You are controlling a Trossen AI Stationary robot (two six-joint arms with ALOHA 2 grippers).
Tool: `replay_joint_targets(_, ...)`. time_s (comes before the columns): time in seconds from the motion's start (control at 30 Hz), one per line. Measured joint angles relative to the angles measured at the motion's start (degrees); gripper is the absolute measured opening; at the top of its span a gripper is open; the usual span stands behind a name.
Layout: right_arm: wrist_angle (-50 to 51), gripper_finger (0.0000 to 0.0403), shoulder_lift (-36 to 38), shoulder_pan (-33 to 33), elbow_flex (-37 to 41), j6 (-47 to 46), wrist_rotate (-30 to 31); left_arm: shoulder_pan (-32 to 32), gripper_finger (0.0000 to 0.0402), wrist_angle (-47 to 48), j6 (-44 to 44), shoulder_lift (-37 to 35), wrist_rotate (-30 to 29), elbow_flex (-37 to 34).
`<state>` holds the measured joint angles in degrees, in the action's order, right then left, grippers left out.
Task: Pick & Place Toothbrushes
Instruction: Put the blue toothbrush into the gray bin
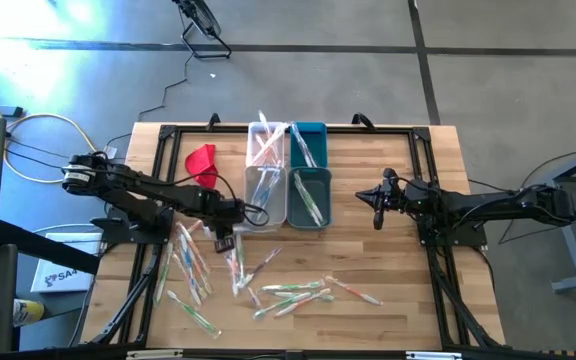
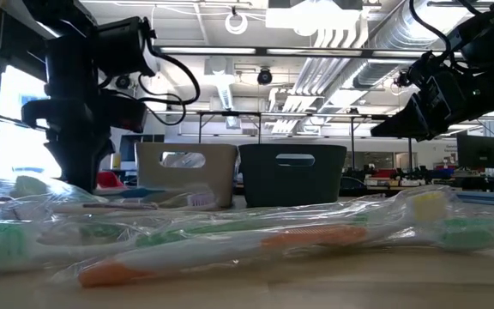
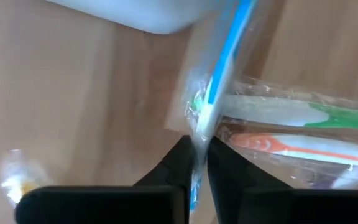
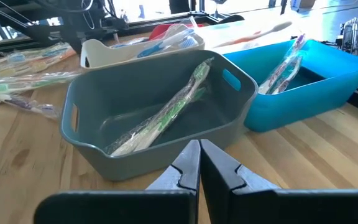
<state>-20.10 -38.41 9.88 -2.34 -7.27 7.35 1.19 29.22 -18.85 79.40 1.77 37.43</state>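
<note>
Left gripper (image 3: 196,163): low over the wooden surface (image 1: 388,300), just in front of the bins, at the back edge of the scattered pile. Its two dark fingers (image 3: 174,163) stand almost together, pinching the clear wrapper of a blue-handled toothbrush (image 3: 225,59); the wrapper runs up out of the narrow gap, so this reads as a grip on that one item.

Held item: blue handle, clear sleeve, angled away from the gripper toward a pale bin (image 3: 148,12), whose rim it nearly reaches. Whether it has left the surface cannot be told.

Adjacent items: a green-handled toothbrush (image 3: 328,117) and an orange-handled toothbrush (image 3: 291,145), both wrapped, lying crosswise just beside the held one, their wrappers touching or overlapping it.

Remaining stock: many wrapped toothbrushes (image 1: 288,292) spread loose over the front half of the surface.

Receptacles: four bins in a block at the back centre, namely a white bin (image 1: 267,146), a teal bin (image 1: 308,143), a grey-white bin (image 1: 265,195) and a grey bin (image 1: 310,196), each already holding some brushes.

Right gripper (image 1: 377,201): closed and empty, waiting above the surface to the right of the bins.

Step in hand, as judged: the pick, at the moment of grasp.

Next move calls for: a straight lift that frees the wrapper from its neighbours without dragging them, then a carry over the bin rims.
</note>
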Motion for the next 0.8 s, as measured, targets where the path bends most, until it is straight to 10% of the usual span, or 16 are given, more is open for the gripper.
replay_joint_targets(0.8,0.0,0.0003,0.0,0.0,0.0,-0.5,0.2,2.8,0.0011,10.4,1.7,0.0,15.0,12.4)
